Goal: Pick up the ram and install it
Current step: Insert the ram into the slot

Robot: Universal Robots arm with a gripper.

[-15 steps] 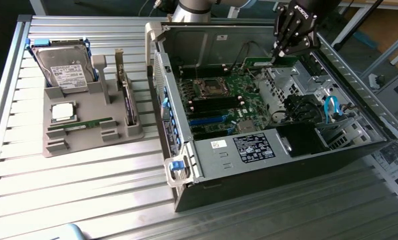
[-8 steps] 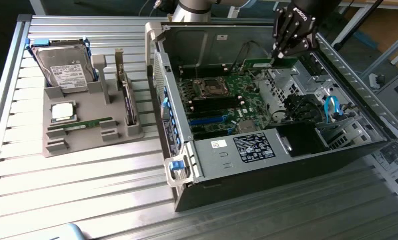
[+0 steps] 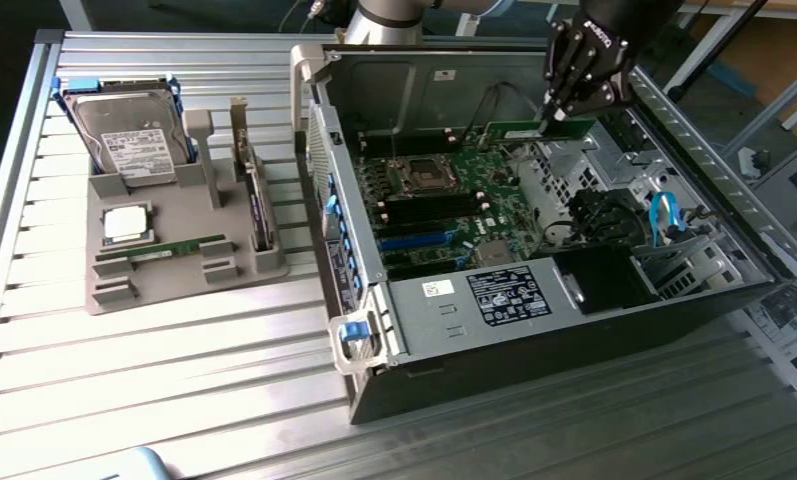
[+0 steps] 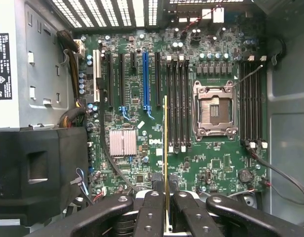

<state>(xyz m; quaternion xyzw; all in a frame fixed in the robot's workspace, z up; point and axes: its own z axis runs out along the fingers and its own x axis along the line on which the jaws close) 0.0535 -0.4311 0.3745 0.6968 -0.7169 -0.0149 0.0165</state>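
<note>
My gripper (image 3: 560, 112) hangs over the open computer case (image 3: 545, 310), shut on the ram (image 3: 521, 131), a thin green stick held level above the motherboard (image 3: 458, 185). In the wrist view the ram (image 4: 165, 143) shows edge-on between the black fingers (image 4: 153, 207), and my gripper (image 4: 165, 200) clamps it near the middle. The stick lines up beside the bank of long black memory slots (image 4: 177, 103), next to the open CPU socket (image 4: 214, 108). It floats above the board, not seated in any slot.
A grey holder (image 3: 171, 285) on the slatted table at the exterior view's left carries a second green stick (image 3: 178, 249), a square silver chip (image 3: 125, 222) and a hard drive (image 3: 131, 140). Inside the case are a grey power supply (image 4: 38, 168), cables and a heatsink (image 4: 123, 143).
</note>
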